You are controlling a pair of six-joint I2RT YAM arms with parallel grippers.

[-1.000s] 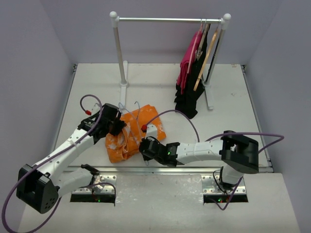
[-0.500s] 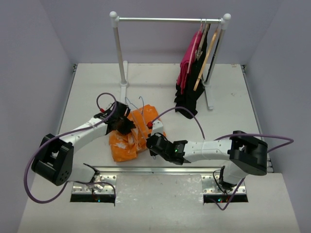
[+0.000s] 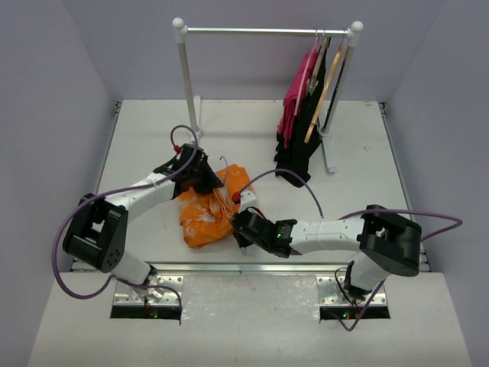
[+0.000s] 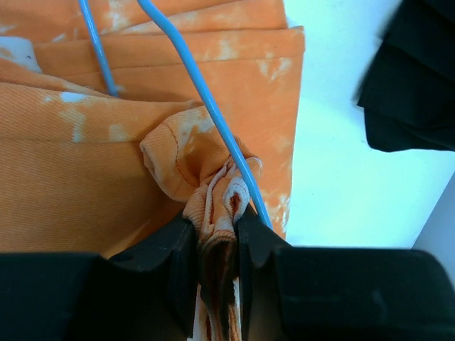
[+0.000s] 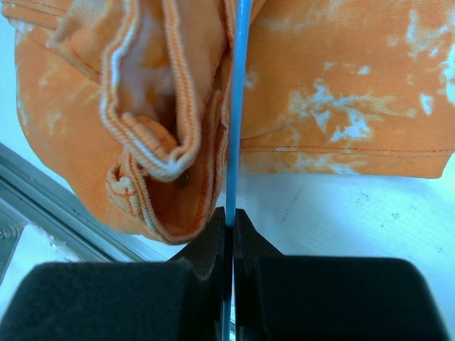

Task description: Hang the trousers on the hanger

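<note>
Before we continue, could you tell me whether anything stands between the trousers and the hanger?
Nothing visible does. The left end effector pinches a fold of the trousers, the right end effector is shut on the hanger wire, and that wire lies directly against the cloth.

Matt, ribbed orange cloth trousers (image 4: 106, 185); smooth, glossy blue hanger (image 5: 237, 106).

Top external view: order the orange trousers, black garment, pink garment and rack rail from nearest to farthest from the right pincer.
1. orange trousers, directly left of the right pincer.
2. black garment, beyond and to the right.
3. pink garment, hanging farther back.
4. rack rail, at the very back.
</note>
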